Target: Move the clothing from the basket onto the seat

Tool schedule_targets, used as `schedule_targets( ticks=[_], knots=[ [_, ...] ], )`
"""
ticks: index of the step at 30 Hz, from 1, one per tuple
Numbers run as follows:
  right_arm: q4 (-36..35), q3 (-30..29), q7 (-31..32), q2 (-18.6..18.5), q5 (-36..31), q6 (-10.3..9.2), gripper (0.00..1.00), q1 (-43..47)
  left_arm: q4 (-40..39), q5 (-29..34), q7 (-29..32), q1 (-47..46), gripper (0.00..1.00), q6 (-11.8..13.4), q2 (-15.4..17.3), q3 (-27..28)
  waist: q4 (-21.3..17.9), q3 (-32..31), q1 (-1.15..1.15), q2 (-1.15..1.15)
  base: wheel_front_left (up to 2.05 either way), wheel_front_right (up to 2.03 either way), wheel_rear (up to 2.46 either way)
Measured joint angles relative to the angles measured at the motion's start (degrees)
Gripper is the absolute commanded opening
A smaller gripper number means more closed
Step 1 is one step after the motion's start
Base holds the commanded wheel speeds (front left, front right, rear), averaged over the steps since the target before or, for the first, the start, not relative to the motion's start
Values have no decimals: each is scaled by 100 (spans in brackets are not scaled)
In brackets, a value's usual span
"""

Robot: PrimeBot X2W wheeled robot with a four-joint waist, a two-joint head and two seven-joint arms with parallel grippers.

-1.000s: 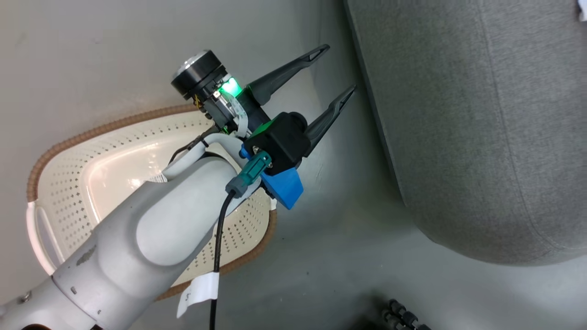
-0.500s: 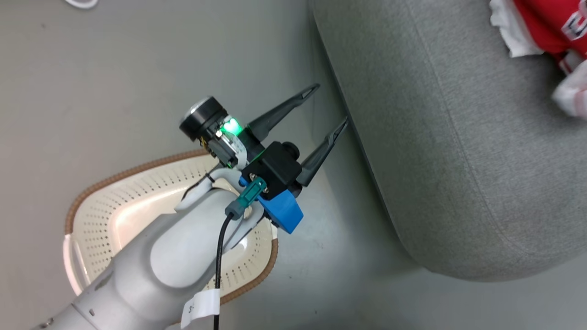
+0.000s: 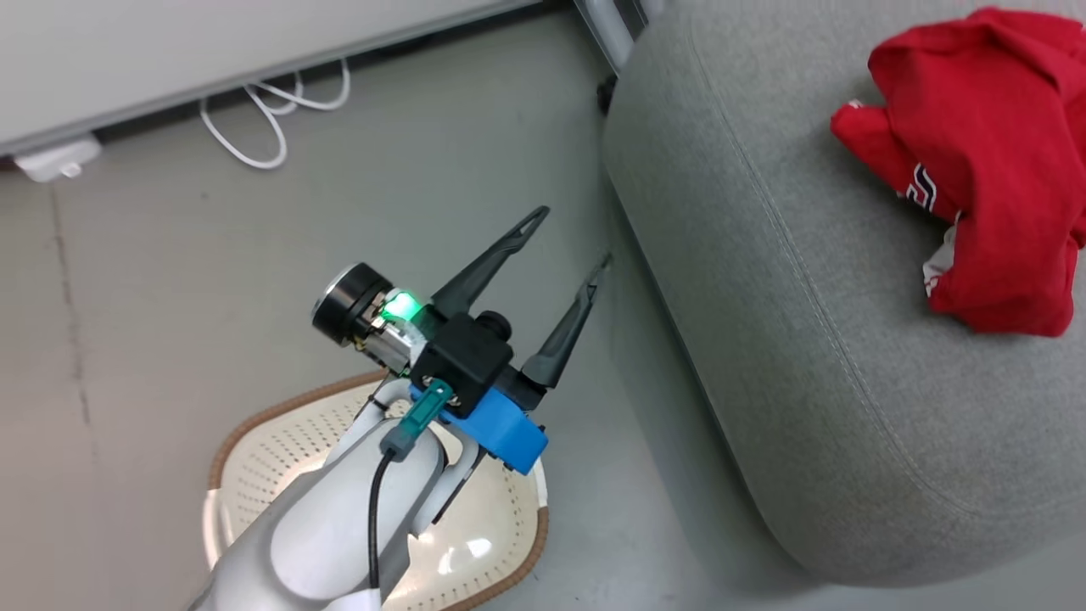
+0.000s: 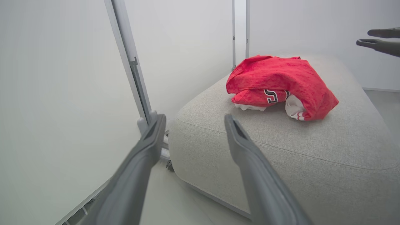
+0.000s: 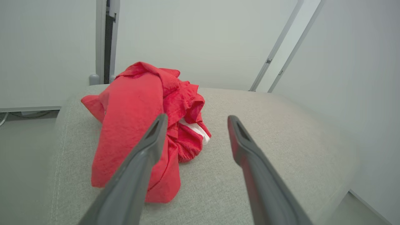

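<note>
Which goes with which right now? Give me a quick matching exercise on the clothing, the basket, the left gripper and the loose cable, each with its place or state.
Things:
1. clothing
2. basket
3. left gripper
4. white cable

Places or states:
A. open, nothing between its fingers
B. looped on the floor beside the pale panel
C. heaped on the seat
D. on the floor, partly under the left forearm

Pairs: 1-C, 2-D, 3-A, 4-B

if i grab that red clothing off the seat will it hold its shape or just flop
Probably floppy: the clothing lies crumpled in soft folds on the seat, so it would likely drape from a pinch. Likely light for its bulk, being thin fabric. Pushed, it would probably bunch rather than slide on the textured upholstery.
</note>
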Motion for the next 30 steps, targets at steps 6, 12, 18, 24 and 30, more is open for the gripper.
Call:
schedule_targets(
  ticks=[6,12,18,24,30],
  knots=[
    [-313,428,0,21,66,0,100,69,-333,83,0,492,100,157,-45,572,340,-352,0,0,0,0,0],
    [-458,839,0,51,105,0,100,78,-552,183,-1,1024,100,241,-104,1211,709,-674,0,0,0,0,0],
    [-501,1217,-1,140,151,0,100,74,-714,324,-2,1509,100,276,-204,1897,1051,-975,0,0,0,0,0],
    [-504,1469,0,275,191,0,100,81,-855,471,-7,1926,100,253,-316,2568,1349,-1227,0,0,0,0,0],
    [-470,1625,-1,394,244,0,100,109,-913,639,-7,2306,100,115,-438,3043,1561,-1438,0,0,0,0,0]
  ],
)
